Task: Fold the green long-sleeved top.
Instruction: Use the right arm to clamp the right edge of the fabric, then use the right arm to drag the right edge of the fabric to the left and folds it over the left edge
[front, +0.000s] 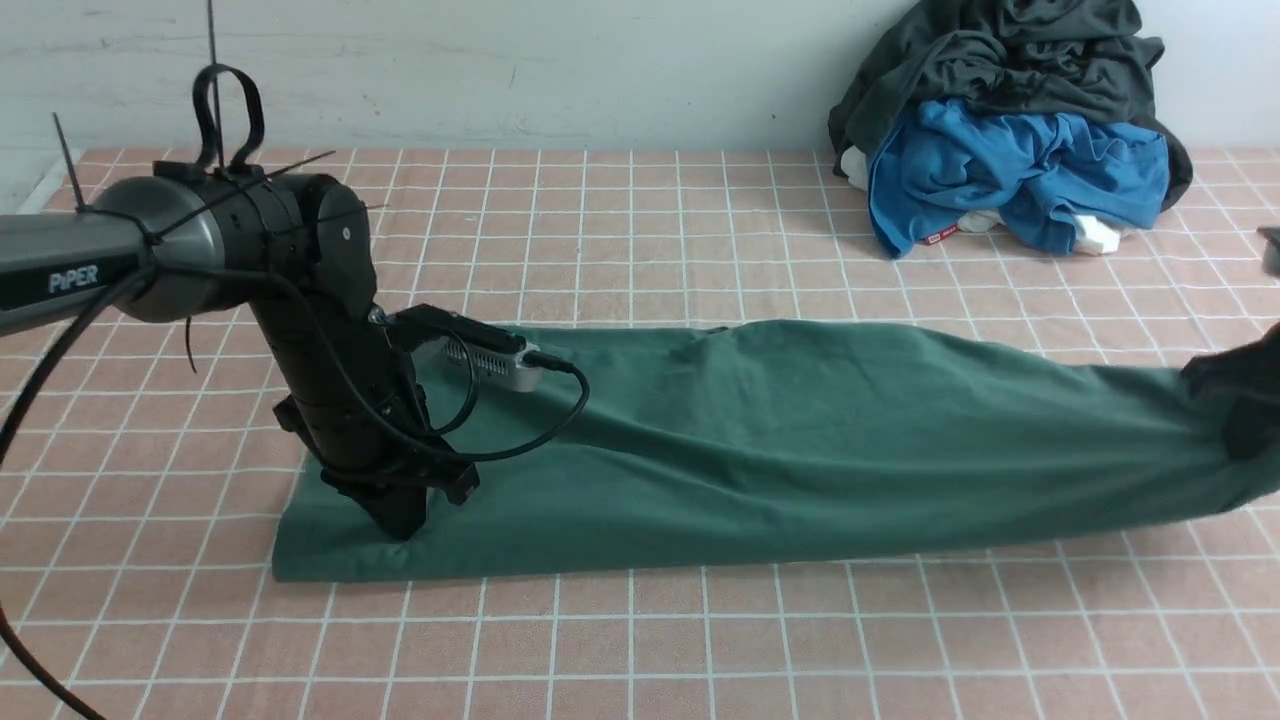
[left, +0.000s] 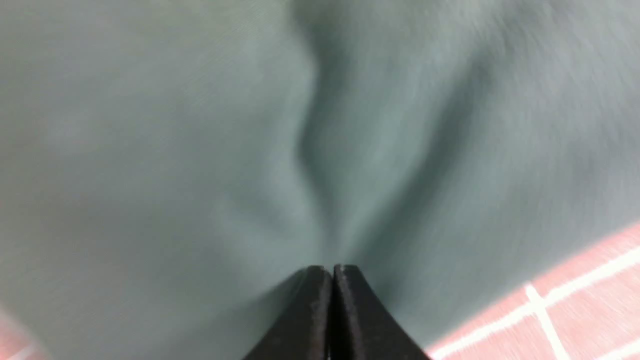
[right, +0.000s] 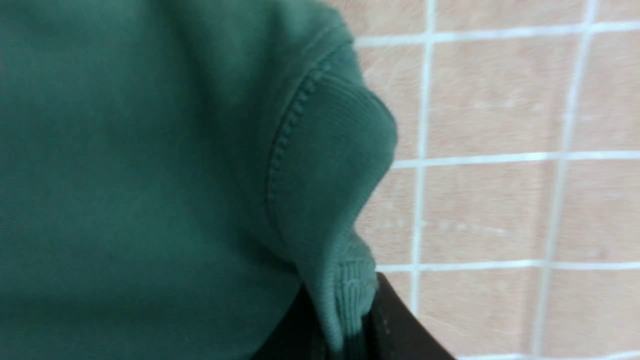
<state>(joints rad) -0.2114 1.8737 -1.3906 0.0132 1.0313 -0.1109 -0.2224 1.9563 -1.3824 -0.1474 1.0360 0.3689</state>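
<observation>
The green long-sleeved top lies as a long band across the table. My left gripper stands on its left end, pointing down. In the left wrist view its jaws are shut, and creases in the green cloth run in to the tips. At the far right edge my right gripper holds the other end a little off the table. The right wrist view shows that gripper shut on a ribbed edge of the top.
A heap of clothes sits at the back right against the wall: a dark grey-black garment over a bright blue one. The table wears a pink checked cloth. My left wrist camera and its cable hang over the top.
</observation>
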